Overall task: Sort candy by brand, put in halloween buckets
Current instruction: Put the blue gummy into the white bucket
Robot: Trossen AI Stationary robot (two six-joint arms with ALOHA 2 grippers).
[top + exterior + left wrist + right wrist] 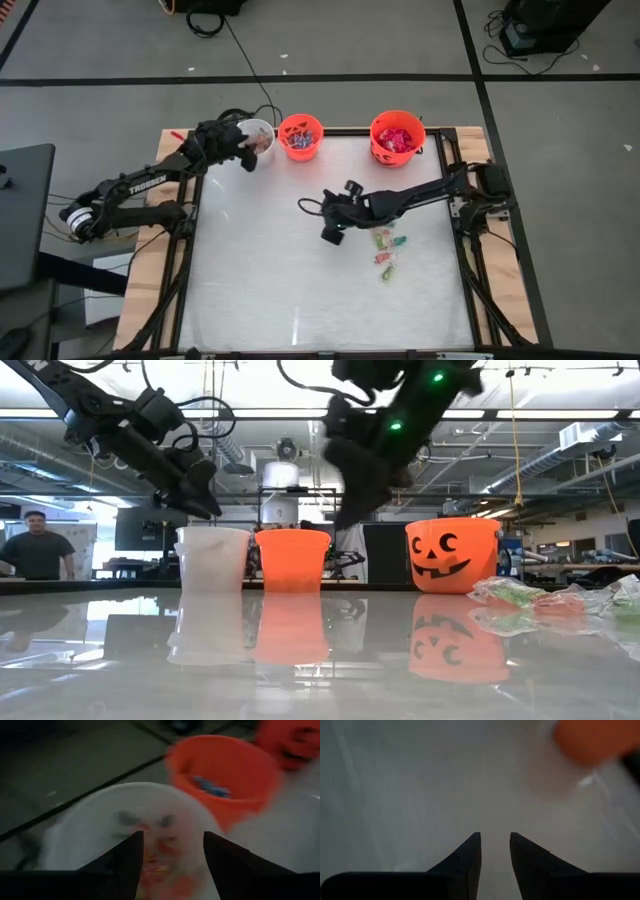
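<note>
White tabletop (300, 290) fills my overhead feed, with grey floor around it; in the low view I see a workshop behind it and a person (36, 545) standing at the far left. Along the table's far edge I have three buckets in a row: the white bucket (262, 131), the small orange bucket (300, 137) just beside it, and the larger orange bucket (397, 135) with its jack-o'-lantern face farther right. All three hold candy. My left gripper (172, 851) hangs over the white bucket, fingers spread apart and empty, with sweets visible below them. My right gripper (495, 842) hovers over bare tabletop near the middle, its fingers a narrow gap apart with nothing between them. A few loose candy pieces (388, 250) lie on the table just right of it.
</note>
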